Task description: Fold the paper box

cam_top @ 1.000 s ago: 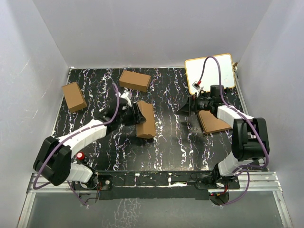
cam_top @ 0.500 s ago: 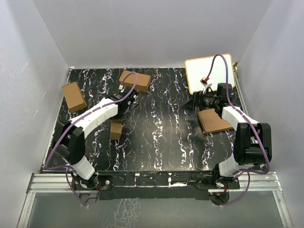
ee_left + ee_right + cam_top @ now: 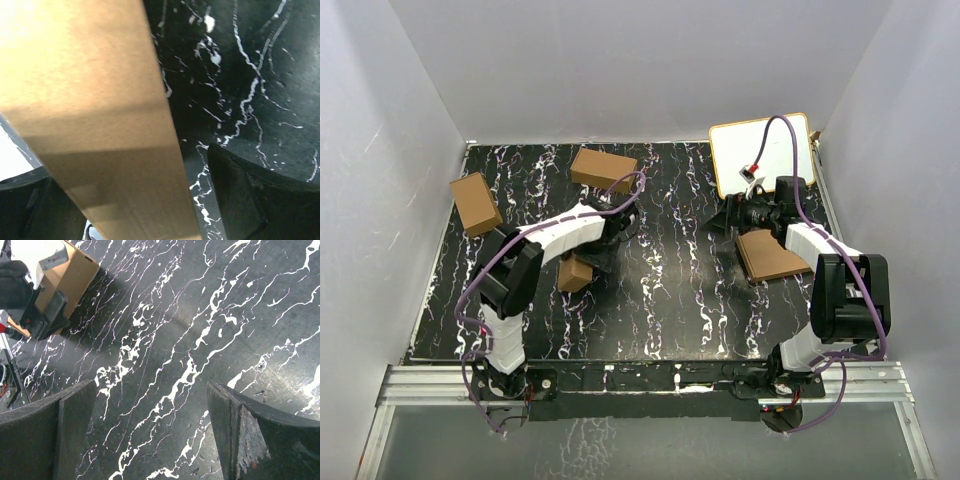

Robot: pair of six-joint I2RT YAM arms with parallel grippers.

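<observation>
Top cam: fixed high behind the arm bases, tilted down and forward. It's the widest shot and takes in the whole table [image 3: 670, 290], left arm [image 3: 550, 235], right arm [image 3: 820, 260] and the walls [image 3: 620, 70]. Left wrist cam: right up against the paper box [image 3: 100, 115]; cardboard fills the left half, tabletop sits close behind on the right, and the left fingers [image 3: 235, 200] are dark at the bottom corners. Right wrist cam: low over the table, looking along it past the right fingers [image 3: 250, 435] toward the left arm, which shows upper left beside a brown carton [image 3: 75, 272]; can't tell which carton. All three share the marbled tabletop; top and left wrist share the box.
</observation>
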